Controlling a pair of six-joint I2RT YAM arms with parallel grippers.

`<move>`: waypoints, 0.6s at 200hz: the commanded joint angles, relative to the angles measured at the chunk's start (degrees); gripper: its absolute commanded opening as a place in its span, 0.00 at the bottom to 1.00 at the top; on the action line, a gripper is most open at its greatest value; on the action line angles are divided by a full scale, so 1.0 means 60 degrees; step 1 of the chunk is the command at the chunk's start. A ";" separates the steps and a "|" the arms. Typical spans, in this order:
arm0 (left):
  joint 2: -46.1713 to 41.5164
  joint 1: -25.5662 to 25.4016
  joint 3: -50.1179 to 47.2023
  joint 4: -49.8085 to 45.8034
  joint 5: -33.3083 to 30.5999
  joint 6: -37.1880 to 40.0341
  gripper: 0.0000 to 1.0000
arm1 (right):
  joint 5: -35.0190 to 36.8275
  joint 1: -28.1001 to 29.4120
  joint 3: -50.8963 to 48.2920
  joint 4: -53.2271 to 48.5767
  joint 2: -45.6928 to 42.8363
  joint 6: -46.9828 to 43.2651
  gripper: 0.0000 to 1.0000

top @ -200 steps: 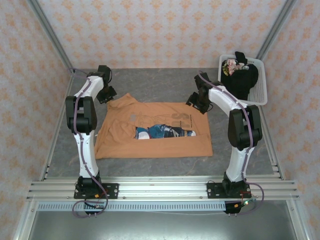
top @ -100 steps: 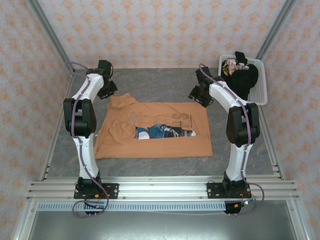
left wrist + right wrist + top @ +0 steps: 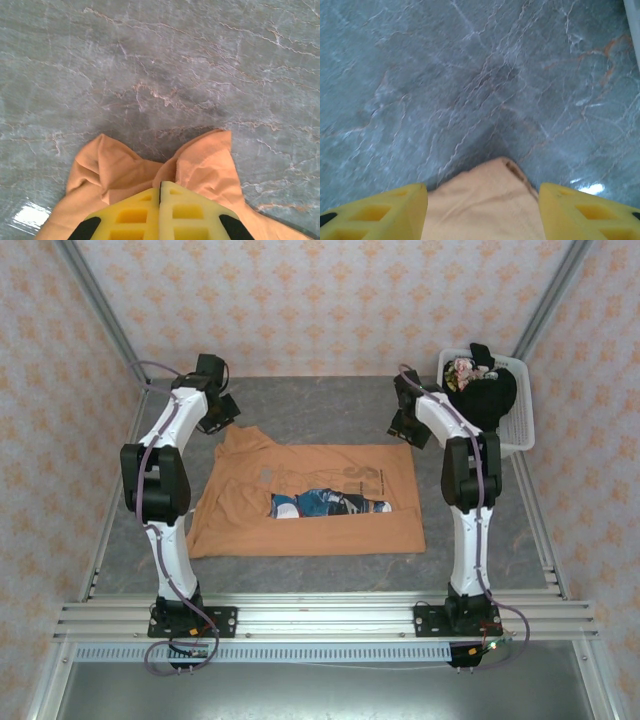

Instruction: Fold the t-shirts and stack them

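A white slatted basket [image 3: 521, 436] at the table's [image 3: 310, 408] far right corner holds the black t-shirt [image 3: 488, 400], clear of both arms. The orange t-shirt [image 3: 300, 530] lies spread flat mid-table. The left end effector [image 3: 160, 184] is clamped shut, pinching the shirt's bunched far-left corner. The right end effector [image 3: 481, 186] stands partly open, its fingers [image 3: 395, 205] either side of the far-right corner, gripping nothing.

The left claw [image 3: 160, 186] pinches the bunched orange t-shirt [image 3: 202, 160] over a grey marbled table [image 3: 150, 60].
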 commanded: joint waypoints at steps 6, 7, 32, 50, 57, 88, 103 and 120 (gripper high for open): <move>-0.0518 -0.0031 -0.0121 0.0240 0.0205 -0.0160 0.00 | 0.0530 -0.0026 0.0778 -0.0702 0.0661 -0.0285 0.56; -0.0517 -0.0028 -0.0121 0.0241 0.0215 -0.0161 0.00 | 0.0532 -0.0026 0.0791 -0.0717 0.0690 -0.0280 0.56; -0.0474 -0.0035 0.0030 0.0199 0.0285 -0.0203 0.00 | 0.0448 -0.0040 0.1185 -0.0908 0.1084 -0.0219 0.51; -0.0436 -0.0053 0.0113 0.0198 0.0350 -0.0236 0.00 | 0.0404 -0.0049 0.1127 -0.0805 0.1129 -0.0159 0.42; -0.0428 -0.0067 0.0135 0.0198 0.0377 -0.0236 0.00 | 0.0390 -0.0052 0.1141 -0.0831 0.1157 -0.0129 0.40; -0.0454 -0.0083 0.0220 0.0168 0.0386 -0.0292 0.00 | 0.0473 -0.0040 0.1055 -0.0896 0.1101 -0.0054 0.17; -0.0566 -0.0082 0.0218 0.0154 0.0401 -0.0286 0.00 | 0.0508 -0.0038 0.1040 -0.0922 0.0963 -0.0116 0.02; -0.0834 -0.0119 0.0147 0.0165 0.0470 -0.0225 0.00 | 0.0533 -0.0040 0.0896 -0.0854 0.0637 -0.0199 0.00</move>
